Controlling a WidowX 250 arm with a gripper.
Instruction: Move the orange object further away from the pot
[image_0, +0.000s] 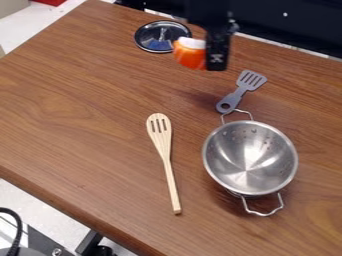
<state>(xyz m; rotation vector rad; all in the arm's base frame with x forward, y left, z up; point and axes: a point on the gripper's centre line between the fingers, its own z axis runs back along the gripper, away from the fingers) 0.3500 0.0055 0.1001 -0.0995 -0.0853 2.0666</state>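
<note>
Camera view: the gripper (206, 56) clamps the orange-and-white object (190, 56) aloft, well apart from the colander (250, 158). Setting down remains.

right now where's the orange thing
In the camera view, the orange thing is near the top, just right of centre, held up in the hand, in front of the lid's right edge.

The wood-grain table (80, 120) bears 4 things: the metal pot (250, 158) with 2 handles, a grey spatula (241, 91) just beside its far handle, a wooden spoon (166, 160) near the pot, a round lid (150, 39) well apart from it.
</note>
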